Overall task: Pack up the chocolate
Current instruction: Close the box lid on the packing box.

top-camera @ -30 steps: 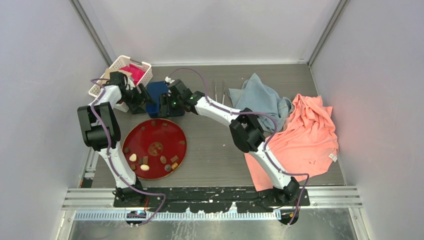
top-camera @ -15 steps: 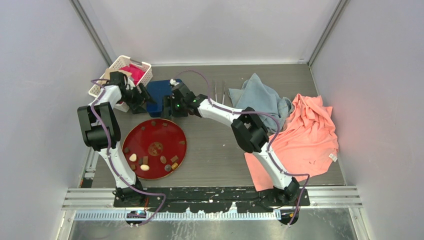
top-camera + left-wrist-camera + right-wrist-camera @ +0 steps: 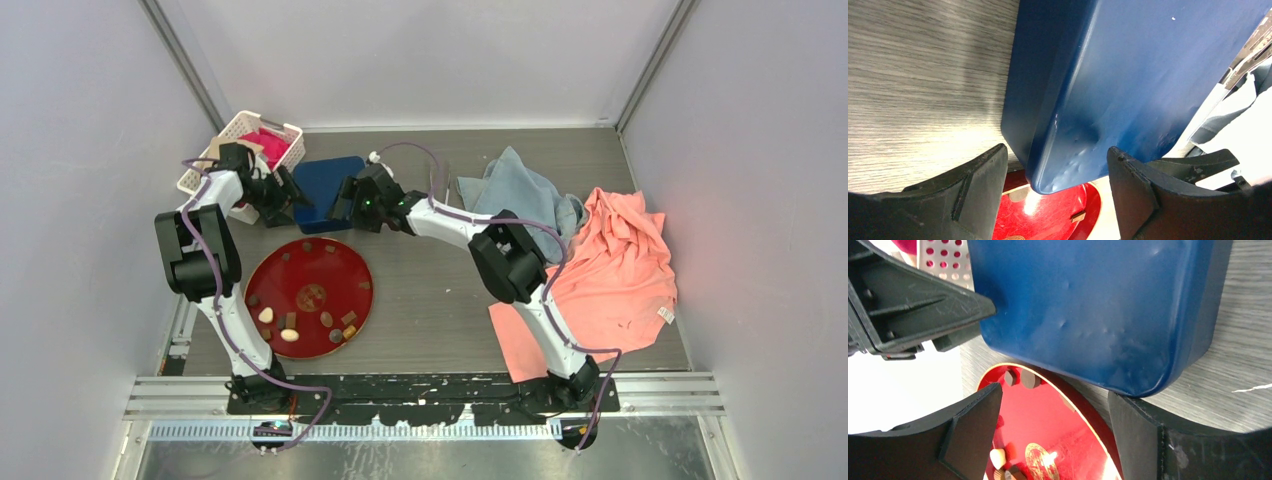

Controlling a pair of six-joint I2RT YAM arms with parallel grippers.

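1. Near the left arm's base, on the red plate (image 3: 369, 285), lies the chocolate (image 3: 266, 315): small loose pieces, dark, tan and cream, most along the near rim.
2. Beyond the plate, a blue box (image 3: 325, 178) sits on the worktop (image 3: 430, 290).
3. Our left claw (image 3: 1055, 155) stands wide astride a corner of the box. We cannot tell whether it presses.
4. Our right claw (image 3: 1054, 392) is spread wide and holds nothing.
5. We judge the pieces light, stiff, smooth and easily chipped, and the rounded ones likely to roll.
6. We would pinch one piece at a time, low across its flat sides and gently.
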